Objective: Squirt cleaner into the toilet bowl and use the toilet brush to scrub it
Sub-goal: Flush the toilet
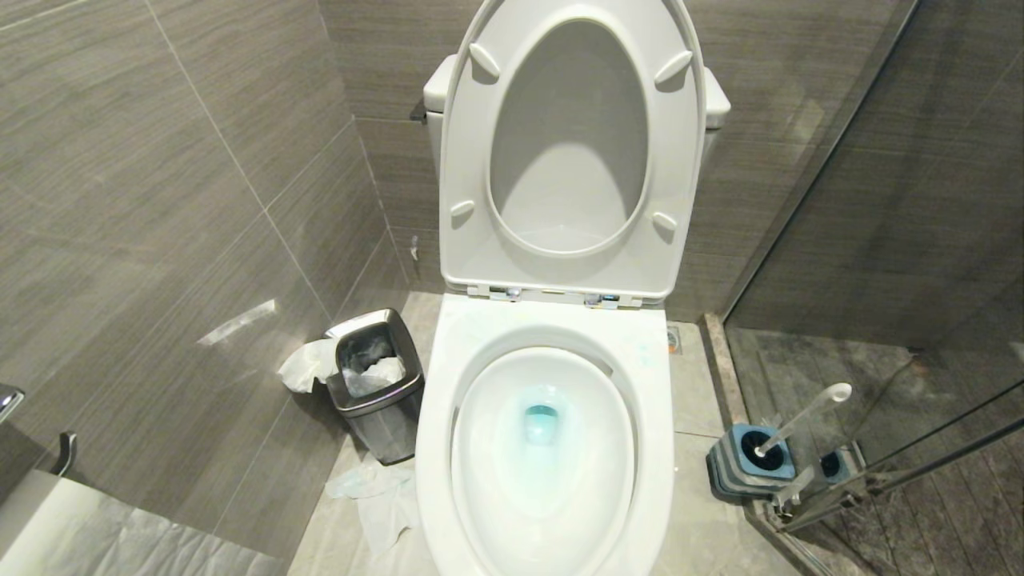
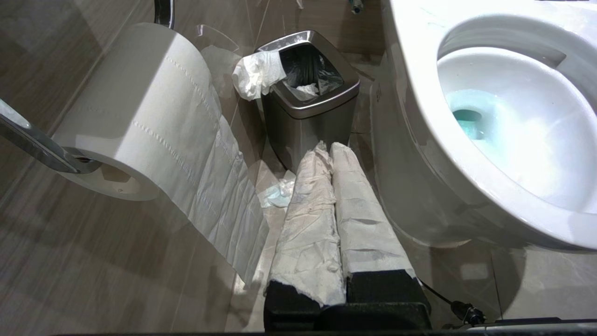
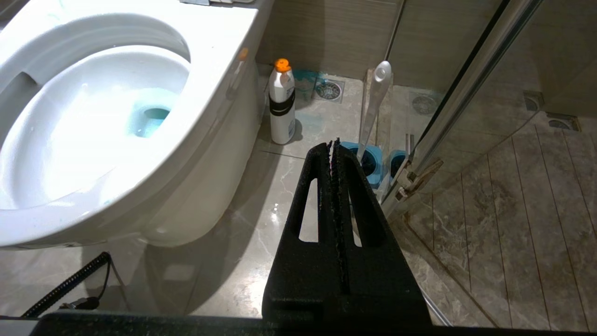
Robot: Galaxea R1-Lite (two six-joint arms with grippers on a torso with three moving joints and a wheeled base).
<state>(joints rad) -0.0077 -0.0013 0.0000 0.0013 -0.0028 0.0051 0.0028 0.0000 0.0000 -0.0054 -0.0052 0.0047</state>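
**Bowl tinted, brush in holder**

The white toilet bowl (image 1: pixel 544 448) stands with seat and lid raised against the tank. Teal-blue cleaner (image 1: pixel 542 422) tints the water at the drain and the porcelain around it. The toilet brush (image 1: pixel 800 420) leans tilted in its holder on the floor right of the bowl, by the glass door, white handle up

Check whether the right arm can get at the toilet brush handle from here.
Probably yes: the shut right gripper points at the toilet brush, upright in its holder by the glass door, with nothing between them.
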